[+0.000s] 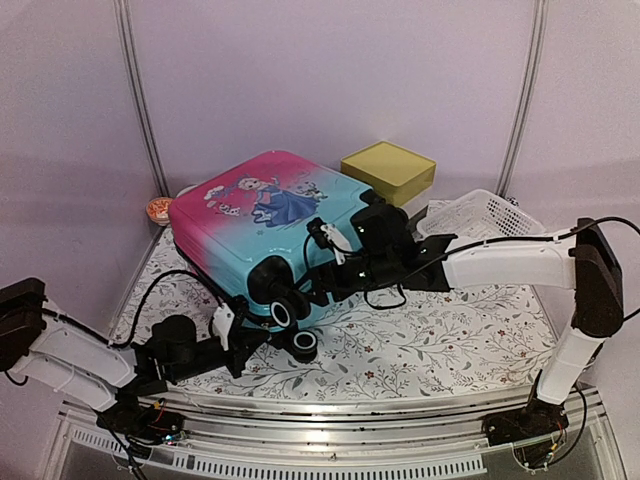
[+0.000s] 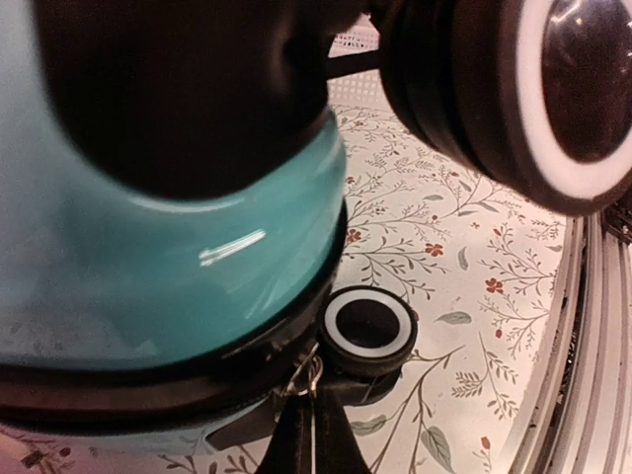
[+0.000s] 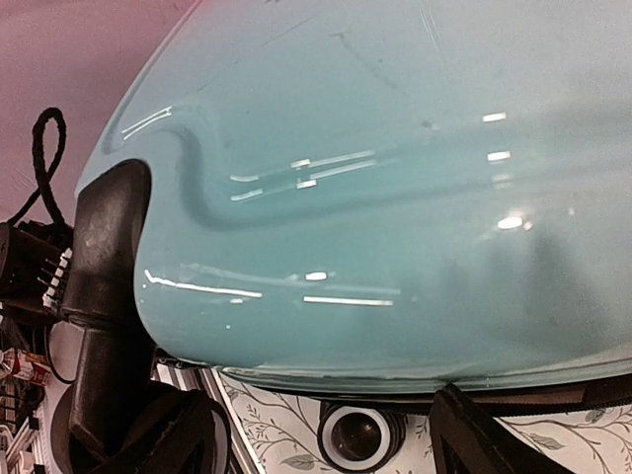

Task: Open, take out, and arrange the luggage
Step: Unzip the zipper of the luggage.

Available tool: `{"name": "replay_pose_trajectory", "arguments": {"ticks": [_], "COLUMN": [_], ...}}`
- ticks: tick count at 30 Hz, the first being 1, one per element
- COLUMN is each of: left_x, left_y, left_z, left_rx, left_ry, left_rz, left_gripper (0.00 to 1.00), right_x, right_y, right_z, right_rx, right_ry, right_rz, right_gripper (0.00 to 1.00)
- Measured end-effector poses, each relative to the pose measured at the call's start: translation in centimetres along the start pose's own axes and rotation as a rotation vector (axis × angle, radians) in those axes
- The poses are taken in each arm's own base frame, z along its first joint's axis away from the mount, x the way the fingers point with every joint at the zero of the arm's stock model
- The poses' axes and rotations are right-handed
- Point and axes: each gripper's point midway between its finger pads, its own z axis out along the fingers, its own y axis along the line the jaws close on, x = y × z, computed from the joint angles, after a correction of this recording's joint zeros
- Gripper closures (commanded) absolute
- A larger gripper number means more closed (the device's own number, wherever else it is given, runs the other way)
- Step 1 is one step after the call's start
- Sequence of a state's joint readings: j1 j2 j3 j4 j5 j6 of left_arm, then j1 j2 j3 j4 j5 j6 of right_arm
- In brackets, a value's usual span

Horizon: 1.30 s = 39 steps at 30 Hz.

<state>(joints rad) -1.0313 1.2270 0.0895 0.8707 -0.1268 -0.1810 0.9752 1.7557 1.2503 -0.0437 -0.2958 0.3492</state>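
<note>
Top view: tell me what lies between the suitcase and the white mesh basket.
The right gripper and its black wrist lie there, at the turquoise end of the suitcase, over the flowered tablecloth; the top view shows it.

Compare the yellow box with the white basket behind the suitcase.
The yellow box is solid and closed on top; the white basket is mesh-walled and open-topped. The yellow box sits farther back, the white basket farther right. Both are rectangular and low.

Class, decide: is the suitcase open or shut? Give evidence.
Shut. The luggage lies flat, shells together at the black zipper band; no lining shows.
</note>
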Motion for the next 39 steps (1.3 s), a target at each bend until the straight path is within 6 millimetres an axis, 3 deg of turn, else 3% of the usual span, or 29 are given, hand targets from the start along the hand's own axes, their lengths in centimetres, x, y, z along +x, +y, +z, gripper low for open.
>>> {"name": "replay_pose_trajectory", "arguments": {"ticks": [9, 16, 21, 27, 30, 39], "left_x": [-0.6, -1.1, -1.3, -1.4, -2.6, -6.1], "left_y": [-1.3, -1.7, -1.9, -2.5, -3.5, -4.6], "left_z": [2.8, 2.9, 2.6, 2.6, 2.2, 0.5], "left_rx": [-0.038, -0.034, -0.026, -0.004, 0.035, 0.078], "left_ry": [-0.018, -0.053, -0.058, -0.061, -0.099, -0.197], "left_rz": [0.039, 0.03, 0.027, 0.026, 0.019, -0.003], "left_gripper": [1.0, 0.96, 0.92, 0.81, 0.77, 0.66], "right_x": [0.1, 1.8, 3.2, 2.3, 1.7, 0.1], "right_y": [0.3, -0.4, -1.7, -1.6, -1.6, -1.8], "right_z": [0.1, -0.7, -2.9, -6.2, -7.5, -9.0], "right_rx": [0.018, 0.064, 0.125, 0.138, 0.149, 0.208], "right_ry": [-0.018, -0.099, -0.153, -0.295, -0.352, -0.438], "right_rz": [0.005, -0.006, -0.004, -0.026, -0.056, -0.139], "right_gripper": [0.22, 0.16, 0.13, 0.09, 0.05, 0.02]}}
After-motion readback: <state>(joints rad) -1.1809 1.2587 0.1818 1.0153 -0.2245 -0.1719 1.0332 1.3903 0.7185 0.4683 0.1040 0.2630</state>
